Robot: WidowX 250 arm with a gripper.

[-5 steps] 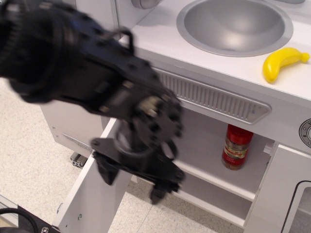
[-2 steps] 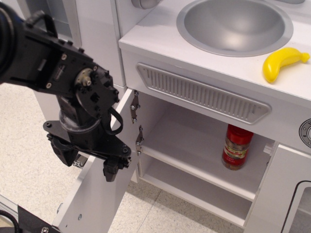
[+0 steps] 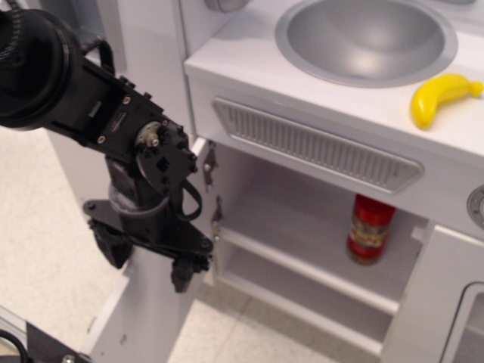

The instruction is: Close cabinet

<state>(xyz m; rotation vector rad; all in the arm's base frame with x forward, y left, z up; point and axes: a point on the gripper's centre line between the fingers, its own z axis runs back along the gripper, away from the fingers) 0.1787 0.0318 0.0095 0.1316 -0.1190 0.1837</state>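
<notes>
The white cabinet (image 3: 302, 249) stands open under the counter, with two inner shelves showing. Its flat white door (image 3: 144, 325) is swung out to the left on small metal hinges (image 3: 209, 165); I see its inner face, and the handle is hidden. My black gripper (image 3: 148, 259) hangs over the door's upper part, just left of the hinges. Its two fingers are spread apart, one at the left (image 3: 112, 246) and one at the right (image 3: 184, 274). It holds nothing that I can see. I cannot tell whether a finger touches the door.
A red spice bottle (image 3: 370, 228) stands on the upper shelf at the right. A metal sink (image 3: 367, 38) and a yellow banana (image 3: 442, 97) are on the counter. A white panel with a dark-outlined window (image 3: 446, 302) is at the right. Speckled floor lies at the left.
My arm has swung from in front of the cabinet opening leftwards to over the open door, then edged slightly right and down. The door stands about where it was.
</notes>
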